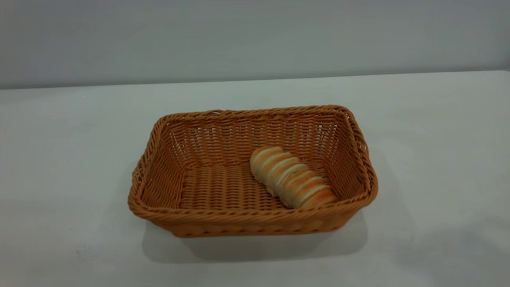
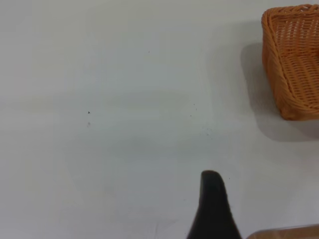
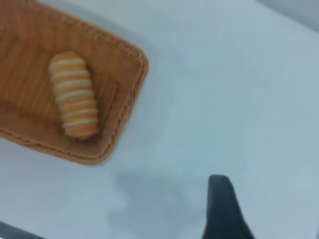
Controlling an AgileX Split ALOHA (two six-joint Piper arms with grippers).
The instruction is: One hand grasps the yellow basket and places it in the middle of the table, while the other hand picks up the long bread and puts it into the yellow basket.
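The yellow basket (image 1: pixel 255 217) stands in the middle of the white table (image 1: pixel 438 159). The long bread (image 1: pixel 293 182) lies inside it on the woven floor, at the right end, slanting toward the front right corner. Neither gripper shows in the exterior view. In the left wrist view my left gripper (image 2: pixel 214 206) shows one black finger over bare table, well away from the basket's corner (image 2: pixel 294 59), holding nothing. In the right wrist view my right gripper (image 3: pixel 224 209) shows one black finger over bare table, off to the side of the basket (image 3: pixel 124 99) and the bread (image 3: pixel 74 94), holding nothing.
A grey wall (image 1: pixel 255 36) runs behind the table's far edge. A tan edge (image 2: pixel 284 233) shows at the corner of the left wrist view. Bare white tabletop lies all round the basket.
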